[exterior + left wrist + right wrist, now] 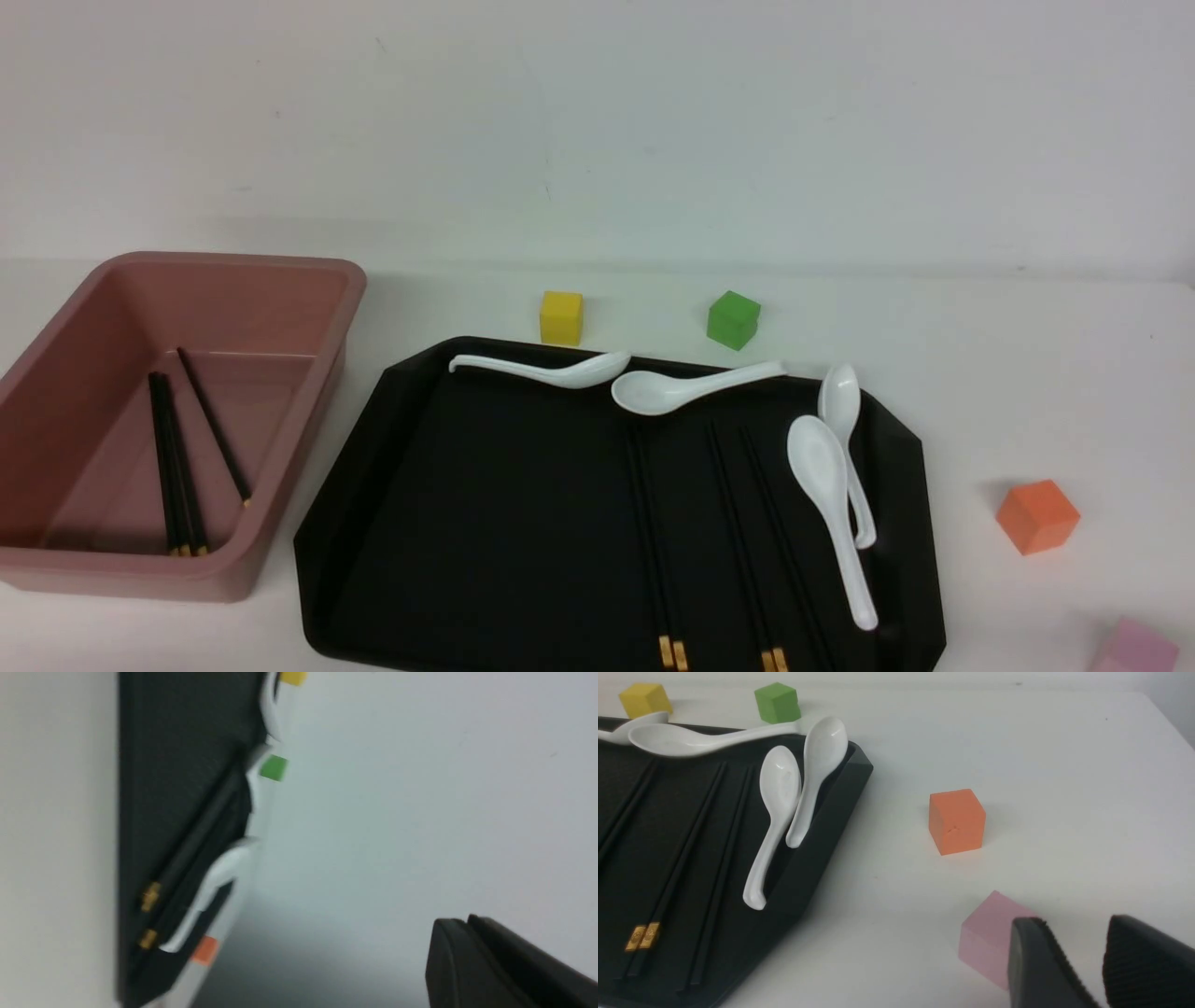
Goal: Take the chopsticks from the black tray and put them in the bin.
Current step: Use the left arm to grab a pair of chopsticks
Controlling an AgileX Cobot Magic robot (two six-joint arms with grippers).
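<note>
The black tray (504,523) lies in the middle of the table. Two pairs of black chopsticks with gold bands lie lengthwise in its right half, one pair (653,541) left of the other (756,541). They also show in the right wrist view (686,854). The pink bin (280,271) stands at the left with more chopsticks (173,467) on its floor. Neither gripper shows in the front view. My left gripper (467,921) is shut and empty, off the tray's side (177,742); that view is blurred. My right gripper (1073,924) is open and empty, right of the tray.
Several white spoons (826,485) lie along the tray's far and right sides. A yellow cube (561,317) and a green cube (733,319) stand behind the tray. An orange cube (1036,516) and a pink cube (990,938) stand to its right, the pink one beside my right gripper.
</note>
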